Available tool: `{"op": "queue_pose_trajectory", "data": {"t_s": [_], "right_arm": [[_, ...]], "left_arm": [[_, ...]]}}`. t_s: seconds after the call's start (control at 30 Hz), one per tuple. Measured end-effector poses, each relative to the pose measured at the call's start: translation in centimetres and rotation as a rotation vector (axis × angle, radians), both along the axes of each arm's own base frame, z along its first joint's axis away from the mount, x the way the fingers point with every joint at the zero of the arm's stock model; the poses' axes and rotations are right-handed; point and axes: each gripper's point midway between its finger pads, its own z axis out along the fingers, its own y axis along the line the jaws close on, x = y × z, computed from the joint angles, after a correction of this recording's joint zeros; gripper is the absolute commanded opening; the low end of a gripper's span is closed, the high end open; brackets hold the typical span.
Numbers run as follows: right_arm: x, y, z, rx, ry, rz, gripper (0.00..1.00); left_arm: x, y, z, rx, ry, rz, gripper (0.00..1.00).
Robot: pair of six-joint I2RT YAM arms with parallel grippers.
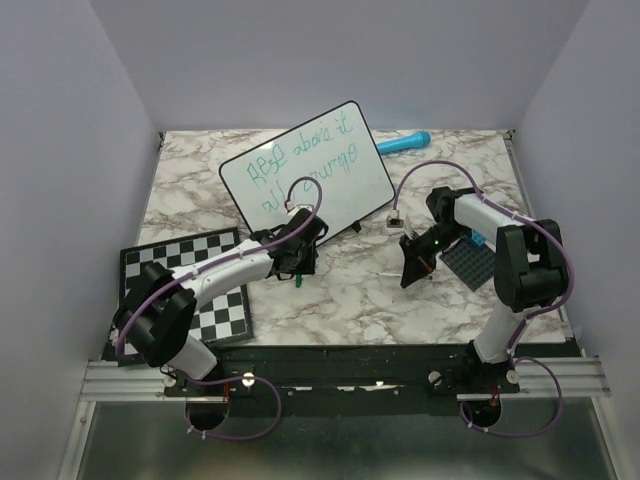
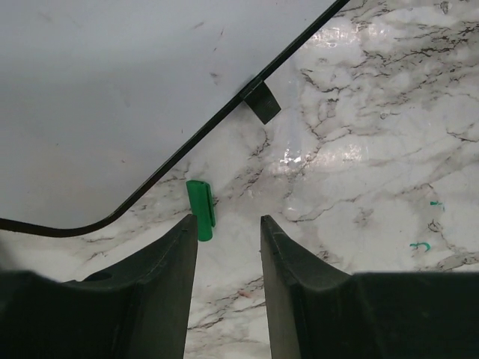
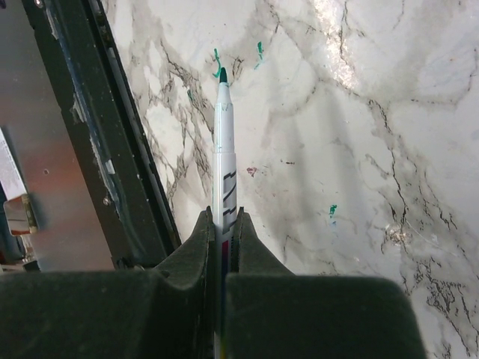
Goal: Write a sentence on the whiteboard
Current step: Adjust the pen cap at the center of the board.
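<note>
The top picture is bright and even, lit from above, and only soft, faint shadows lie on the table point(image 1: 350, 290). In the left wrist picture the table shines with white glare near the middle, the whiteboard point(image 2: 112, 90) looks grey and dull, and the dark jaws at the bottom are a bit blurry. In the right wrist picture glare sits at the top right, soft shadow stripes cross the table, and the near jaws are fuzzy while the pen point(image 3: 224, 149) is sharp.
</note>
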Motion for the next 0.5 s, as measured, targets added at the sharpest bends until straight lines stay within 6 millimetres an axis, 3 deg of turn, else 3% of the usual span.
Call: {"op": "queue_pose_trajectory", "data": {"t_s": [0.27,0.5], "right_arm": [[-0.1,0.1,0.0,0.007,0.005,-0.001,0.01],[-0.1,0.1,0.1,0.012,0.004,0.0,0.01]], "left_arm": [[0.2,0.2,-2.2,0.055,0.064,0.057,0.41],[0.2,0.6,-2.6,0.071,0.069,0.094,0.4]]}}
